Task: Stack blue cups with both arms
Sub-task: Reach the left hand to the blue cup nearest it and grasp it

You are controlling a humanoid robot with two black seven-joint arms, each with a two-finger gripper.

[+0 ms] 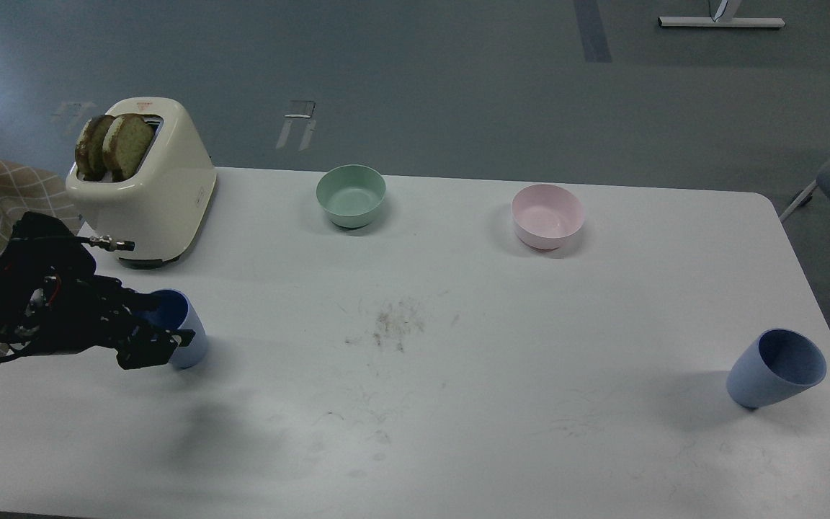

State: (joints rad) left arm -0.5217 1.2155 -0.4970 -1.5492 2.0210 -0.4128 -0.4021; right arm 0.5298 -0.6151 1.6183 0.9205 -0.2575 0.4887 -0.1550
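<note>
Matte blue tumbler (188, 331) flanked at its rim by left gripper (152, 335), jaw state not discernible, second tapered tumbler (775, 369) set well apart on white table (458, 432)

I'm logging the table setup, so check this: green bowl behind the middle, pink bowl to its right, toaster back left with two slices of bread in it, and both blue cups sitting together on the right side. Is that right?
Not quite. The blue cups are apart, not together: in the head view one blue cup stands at the left by the left claw, the other blue cup at the far right. The green bowl, pink bowl and toaster are as you said.
</note>
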